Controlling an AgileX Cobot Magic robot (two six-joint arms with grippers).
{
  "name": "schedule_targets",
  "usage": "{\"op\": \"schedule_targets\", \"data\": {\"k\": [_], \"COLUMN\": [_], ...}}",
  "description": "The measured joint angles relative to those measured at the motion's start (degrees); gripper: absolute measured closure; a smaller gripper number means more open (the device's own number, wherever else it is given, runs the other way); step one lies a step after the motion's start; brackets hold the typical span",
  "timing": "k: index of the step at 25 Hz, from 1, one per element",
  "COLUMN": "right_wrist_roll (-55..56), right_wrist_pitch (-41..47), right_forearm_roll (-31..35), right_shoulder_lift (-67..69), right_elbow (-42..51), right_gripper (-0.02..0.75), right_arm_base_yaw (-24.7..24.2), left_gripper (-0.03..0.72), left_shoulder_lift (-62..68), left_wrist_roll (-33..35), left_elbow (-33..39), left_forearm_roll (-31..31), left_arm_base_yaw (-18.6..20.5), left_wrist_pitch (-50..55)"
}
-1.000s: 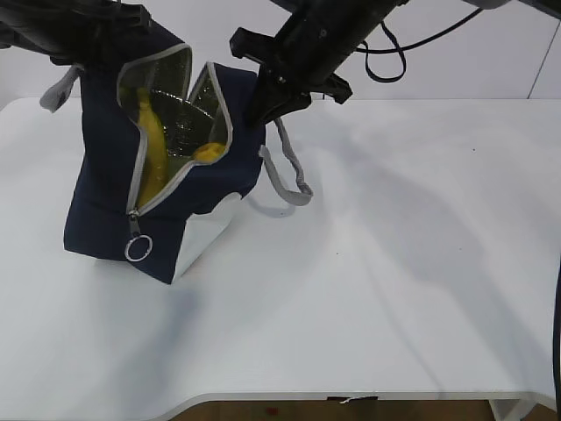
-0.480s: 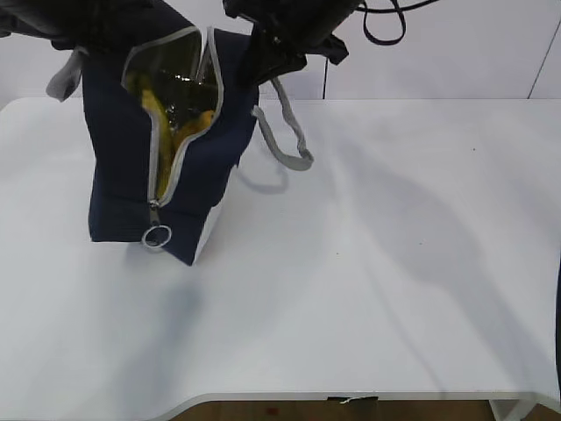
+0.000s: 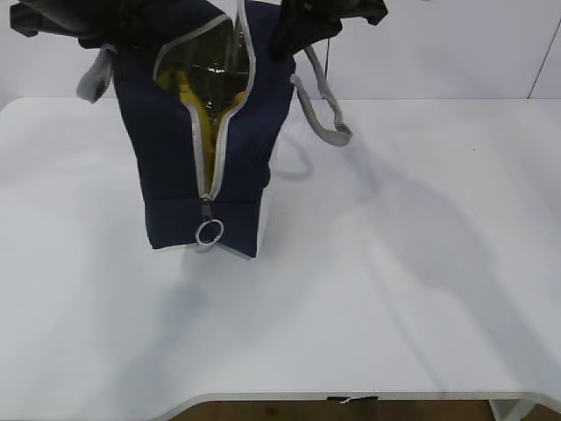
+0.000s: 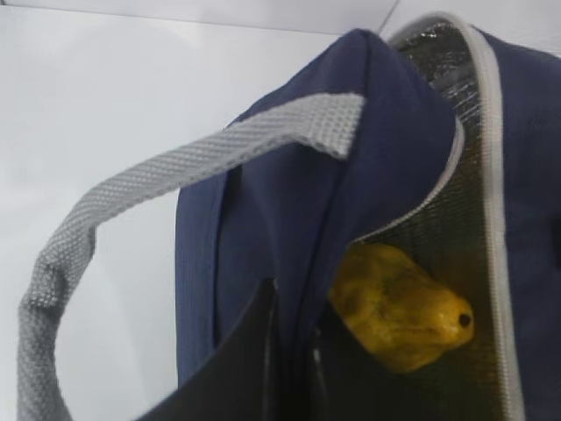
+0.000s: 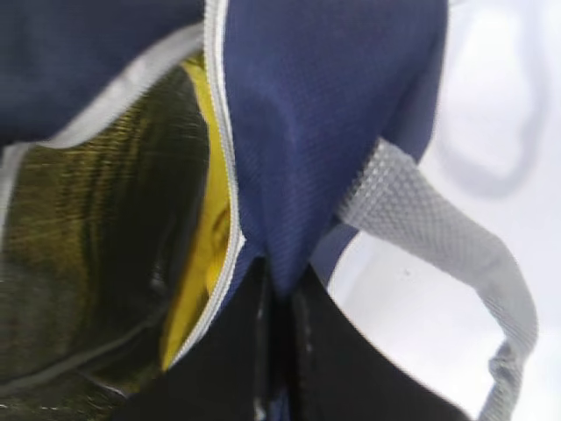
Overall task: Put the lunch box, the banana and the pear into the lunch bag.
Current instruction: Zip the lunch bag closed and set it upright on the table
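White worktop (image 3: 394,289), matte, front edge rounded with a notch at lower left; arm shadows fall across its right half. Plain white wall (image 3: 456,53) behind, one thin dark seam at far right.

Left gripper (image 4: 289,351): jaws pressed together, pinching the bag's top left edge, just beside the left grey strap (image 3: 92,81).

Lunch bag (image 3: 171,175) hangs from both grippers at left-centre, base off the worktop, zipper open down the front to the silver ring pull (image 3: 209,232), foil lining showing. Banana (image 3: 191,98) inside, upright along the opening. Pear (image 4: 399,305) inside too, against the foil, clear in the left wrist view. Lunch box not visible in any view.

Right gripper (image 5: 279,351): jaws clamped on the bag's top right edge. Right grey strap (image 3: 323,110) hangs loose over the worktop.
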Motion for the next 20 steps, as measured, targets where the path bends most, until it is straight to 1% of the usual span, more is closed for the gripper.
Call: {"op": "schedule_targets", "data": {"k": [3, 10, 16, 20], "right_wrist_roll": [-0.24, -1.73, -2.04, -2.56], "right_wrist_pitch": [0.0, 0.0, 0.0, 0.0], "right_forearm_roll": [-1.99, -9.09, -12.55, -13.14], "right_shoulder_lift": [-2.92, -10.65, -13.56, -14.99], "right_elbow": [4.71, 15.82, 19.8, 23.08], "right_gripper": [0.729, 0.729, 0.729, 0.729], "right_arm_base_yaw": [0.0, 0.0, -0.46, -2.56], "left_gripper": [0.691, 0.691, 0.691, 0.692], "left_shoulder_lift": [0.0, 0.13, 2.59, 4.22], "left_wrist_roll": [0.0, 0.0, 0.0, 0.0], "left_elbow": [0.0, 0.0, 0.0, 0.0], "left_forearm_roll": [-1.1, -4.03, -5.4, -7.8], "left_arm_base_yaw": [-1.78, -4.57, -8.99, -9.64], "left_wrist_pitch": [-1.11, -2.36, -4.87, -6.14]}}
